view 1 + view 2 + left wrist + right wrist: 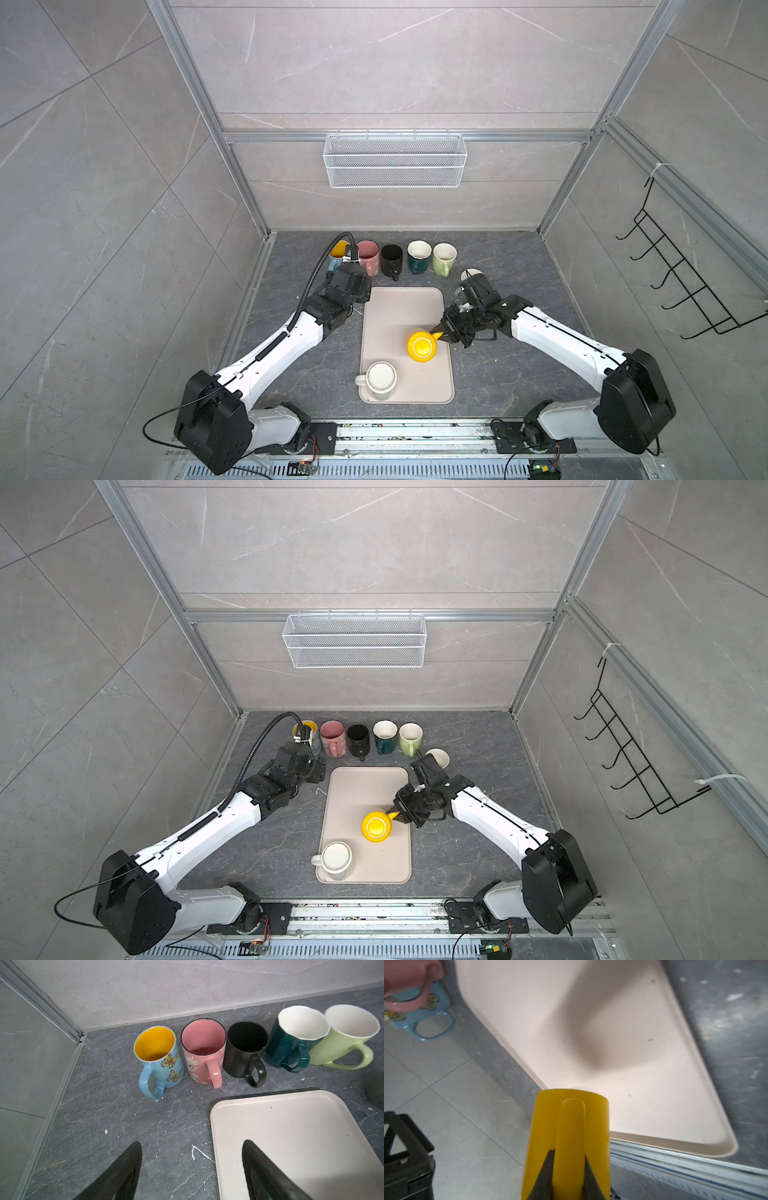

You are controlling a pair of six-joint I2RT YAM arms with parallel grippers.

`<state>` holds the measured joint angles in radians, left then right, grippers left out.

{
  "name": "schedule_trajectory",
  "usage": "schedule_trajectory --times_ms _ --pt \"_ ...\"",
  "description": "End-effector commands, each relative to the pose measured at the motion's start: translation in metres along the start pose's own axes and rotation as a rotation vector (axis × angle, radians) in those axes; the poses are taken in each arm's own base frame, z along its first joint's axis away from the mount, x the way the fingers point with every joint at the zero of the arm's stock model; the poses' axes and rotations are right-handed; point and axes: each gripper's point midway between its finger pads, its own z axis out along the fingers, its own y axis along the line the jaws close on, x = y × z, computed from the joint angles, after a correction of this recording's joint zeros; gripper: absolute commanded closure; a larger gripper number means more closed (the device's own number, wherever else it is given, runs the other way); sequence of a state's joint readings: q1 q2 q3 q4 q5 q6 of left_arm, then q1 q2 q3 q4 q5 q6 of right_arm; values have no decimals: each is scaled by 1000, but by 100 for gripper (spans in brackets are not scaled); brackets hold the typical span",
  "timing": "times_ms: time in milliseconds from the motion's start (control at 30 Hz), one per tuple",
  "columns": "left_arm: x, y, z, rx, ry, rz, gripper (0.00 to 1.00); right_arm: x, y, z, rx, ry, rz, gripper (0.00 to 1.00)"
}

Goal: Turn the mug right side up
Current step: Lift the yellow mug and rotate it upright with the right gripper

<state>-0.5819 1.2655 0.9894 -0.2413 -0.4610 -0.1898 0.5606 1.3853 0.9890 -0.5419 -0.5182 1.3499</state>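
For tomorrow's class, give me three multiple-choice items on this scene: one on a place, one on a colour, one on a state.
1. Where does the white mug stand?
A. on the tray
B. in the row at the back
C. stacked on the yellow mug

2. What colour is the mug between the pink mug and the dark green mug?
A. white
B. black
C. red

3. What is the right hand doing?
A. hanging open over the tray
B. shut on the white mug
C. shut on the yellow mug's handle

Key:
1 A, it sits upside down at the tray's near corner in both top views.
2 B, the left wrist view shows the black mug there.
3 C, the right wrist view shows its fingers pinching the handle.
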Motion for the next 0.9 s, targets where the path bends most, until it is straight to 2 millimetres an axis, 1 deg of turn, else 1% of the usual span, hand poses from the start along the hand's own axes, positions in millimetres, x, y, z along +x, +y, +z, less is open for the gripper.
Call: schedule_trajectory --times_ms 0,100,200,267,367,533,733,867 --pt "-30 -1 -21 53 -77 -42 22 4 32 -11 -39 -72 -218 100" --pt "-40 -3 -30 82 -97 -48 22 9 49 -16 -10 -141 -374 100" --pt "-48 -13 -42 166 -120 -63 22 16 65 -23 41 -229 -562 100" --pt "-53 -21 -51 228 -136 -73 22 17 75 -32 76 -324 -677 100" --pt "-58 -27 -62 292 -149 -85 22 15 85 -45 108 -448 -805 100" --pt "-69 -32 -79 360 -180 -106 22 10 97 -61 141 -612 -959 100" --pt "-81 -39 -90 433 -190 -121 23 18 119 -76 165 -797 -1190 100" --pt "-87 -45 -95 473 -170 -117 23 22 130 -84 228 -937 -1351 100"
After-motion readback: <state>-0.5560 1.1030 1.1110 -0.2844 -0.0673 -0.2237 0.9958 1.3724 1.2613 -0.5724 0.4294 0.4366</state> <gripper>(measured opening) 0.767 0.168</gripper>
